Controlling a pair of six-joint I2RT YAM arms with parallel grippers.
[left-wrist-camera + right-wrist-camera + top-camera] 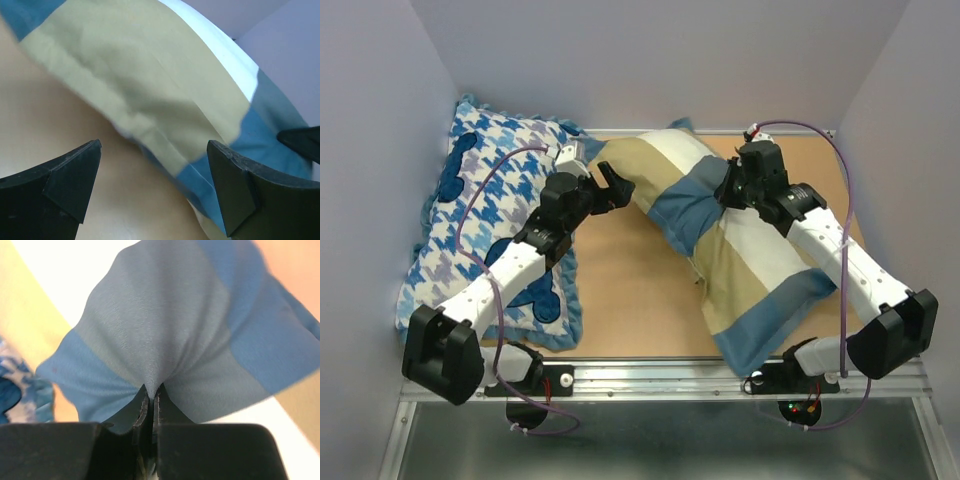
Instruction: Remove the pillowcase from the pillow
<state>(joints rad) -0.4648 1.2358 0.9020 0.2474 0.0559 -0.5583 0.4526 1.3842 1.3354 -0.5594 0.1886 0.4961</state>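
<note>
My right hand [151,396] pinches a slate-blue fold of the pillowcase [165,325] tight; my left hand [154,160] gapes wide, empty, the fabric just ahead of it.

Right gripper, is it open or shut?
Shut on the pillowcase: on the right gripper the fingers press together, pinching a pucker of slate blue fabric between them.

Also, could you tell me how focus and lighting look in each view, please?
Top external view: even light, sharp, only soft shadows. Left wrist view: the pillowcase looks slightly blurred beyond the open left gripper. Right wrist view: cream fabric blows out white; weave crisp by the shut right gripper.
</note>
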